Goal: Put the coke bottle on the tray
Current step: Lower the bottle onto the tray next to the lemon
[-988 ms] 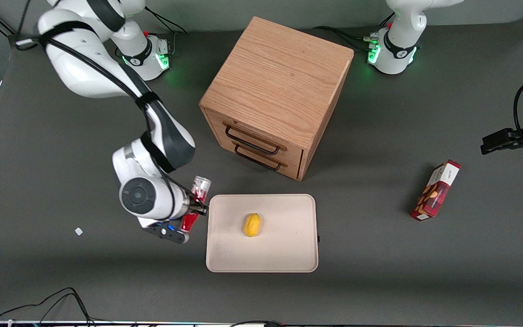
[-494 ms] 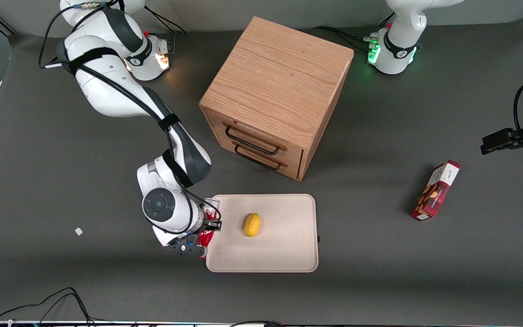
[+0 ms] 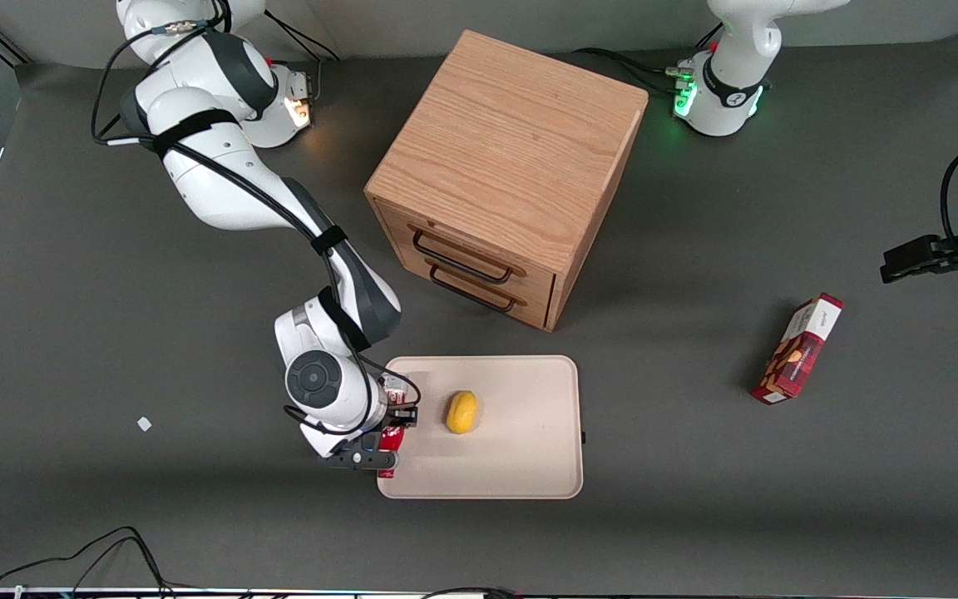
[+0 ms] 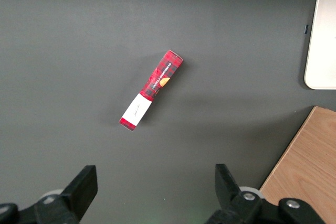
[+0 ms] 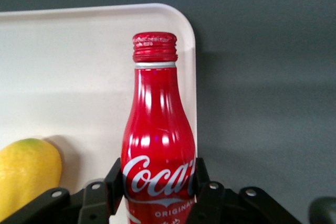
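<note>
The dark grey tabletop (image 3: 71, 291) carried everything. The wooden two-drawer cabinet (image 3: 508, 166) stood farther from the front camera than the tray, its two dark-handled drawer fronts angled toward the tray. The cream-beige tray (image 3: 520, 466) lay flat just in front of those drawers, a low rounded rim running around it.

The hand (image 3: 387, 428) hung over the tray's edge at the working arm's end, its two black fingers (image 5: 113, 179) pinching the coke bottle (image 5: 157, 145) around the lower body at the white script. The bottle lay roughly level in that grip, held above the tray's rim near one rounded corner, its red cap pointing away from the wrist; whether it touched the tray could not be told.

A red snack box (image 3: 797, 348) lay on the tabletop well apart from the tray, toward the parked arm's end. A yellow lemon (image 3: 462, 412) rested on the tray, near the bottle and closer to the tray's middle. A small white scrap (image 3: 144, 423) sat on the tabletop, apart from the tray toward the working arm's end.
</note>
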`<control>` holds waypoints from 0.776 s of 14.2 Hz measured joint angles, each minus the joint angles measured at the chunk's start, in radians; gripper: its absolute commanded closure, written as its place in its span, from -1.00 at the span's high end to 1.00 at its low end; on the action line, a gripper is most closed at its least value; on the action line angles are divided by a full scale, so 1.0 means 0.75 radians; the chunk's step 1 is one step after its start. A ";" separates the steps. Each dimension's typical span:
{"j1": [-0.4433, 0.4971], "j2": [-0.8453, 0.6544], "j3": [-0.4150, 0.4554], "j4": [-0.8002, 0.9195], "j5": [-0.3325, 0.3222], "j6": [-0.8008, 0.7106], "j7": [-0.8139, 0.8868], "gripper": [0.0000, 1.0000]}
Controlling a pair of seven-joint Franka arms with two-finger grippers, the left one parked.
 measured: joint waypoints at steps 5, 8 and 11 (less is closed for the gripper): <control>0.011 0.030 0.000 0.011 0.000 0.006 -0.025 -1.00; 0.035 0.035 -0.026 0.014 -0.001 0.010 -0.028 1.00; 0.061 0.035 -0.049 0.016 -0.001 0.046 -0.028 1.00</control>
